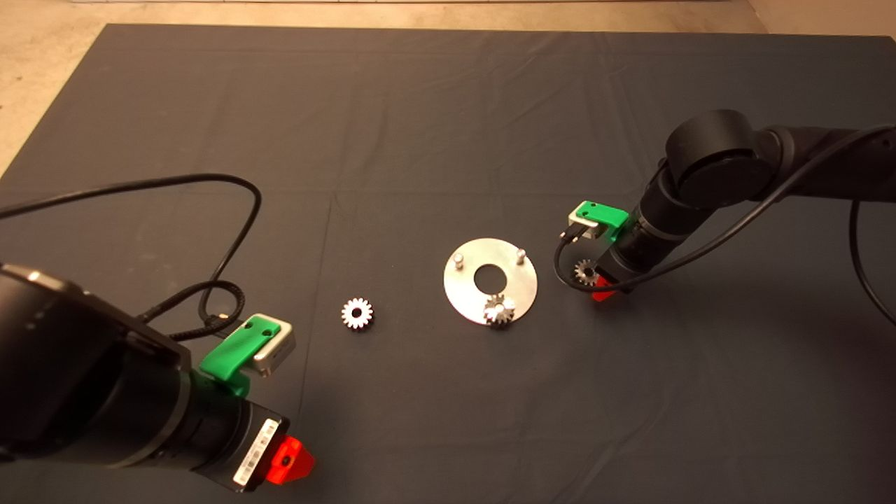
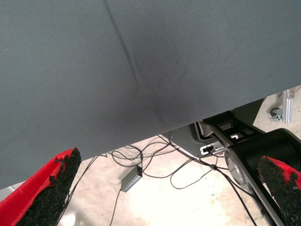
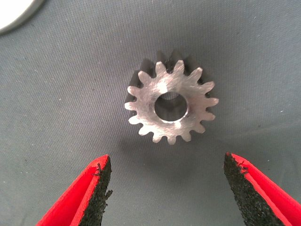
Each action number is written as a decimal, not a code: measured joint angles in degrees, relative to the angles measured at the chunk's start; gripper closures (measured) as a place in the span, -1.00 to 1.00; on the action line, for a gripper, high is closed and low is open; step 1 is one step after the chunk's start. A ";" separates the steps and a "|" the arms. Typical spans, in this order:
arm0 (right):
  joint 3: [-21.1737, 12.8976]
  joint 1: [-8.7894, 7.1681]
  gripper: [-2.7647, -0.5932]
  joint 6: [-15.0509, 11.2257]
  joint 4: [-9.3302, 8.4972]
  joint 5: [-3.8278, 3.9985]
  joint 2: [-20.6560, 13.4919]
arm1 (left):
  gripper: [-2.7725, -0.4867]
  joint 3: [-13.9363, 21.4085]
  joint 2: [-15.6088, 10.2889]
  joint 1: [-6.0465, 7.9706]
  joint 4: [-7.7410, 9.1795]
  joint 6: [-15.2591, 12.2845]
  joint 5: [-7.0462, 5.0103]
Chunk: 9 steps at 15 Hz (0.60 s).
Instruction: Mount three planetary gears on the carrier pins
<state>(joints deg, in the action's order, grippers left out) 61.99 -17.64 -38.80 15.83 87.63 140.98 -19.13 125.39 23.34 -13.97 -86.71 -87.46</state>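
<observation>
1. Nearest, the left end effector (image 1: 290, 458) waits at the lower left edge of the mat (image 1: 420, 126), its fingers (image 2: 44, 190) spread wide and holding nothing; only its wrist view shows cables on the floor beyond the tabletop.
2. Further in, three gears are in sight: one gear (image 1: 357, 313) lies alone on the mat, left of the disc (image 1: 465, 294); a second gear (image 1: 499, 310) sits on the disc's near edge; a third gear (image 1: 586, 272) lies on the mat just right of the disc.
3. The right end effector (image 1: 603, 290) hovers at that third gear. Its wrist view alone shows the fingers (image 3: 96, 197) partly open, holding nothing, the gear (image 3: 171, 104) flat between and beyond them.
4. Farthest, two bare pins (image 1: 458, 260) (image 1: 521, 256) stand on the disc.
</observation>
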 joint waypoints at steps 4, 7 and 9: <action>0.72 0.01 -0.08 0.00 0.11 0.02 0.55 | -0.98 0.00 0.00 0.00 0.00 0.00 0.00; 1.35 0.06 -0.08 0.02 0.20 0.00 1.22 | -0.98 0.00 0.00 0.00 0.00 0.00 0.03; 2.07 0.19 -0.08 0.07 0.28 0.00 1.74 | -0.98 0.00 0.00 0.00 0.00 0.00 0.02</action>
<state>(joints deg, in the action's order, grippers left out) 64.06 -17.45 -38.73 16.11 87.63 142.72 -19.13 125.39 23.34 -13.97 -86.71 -87.43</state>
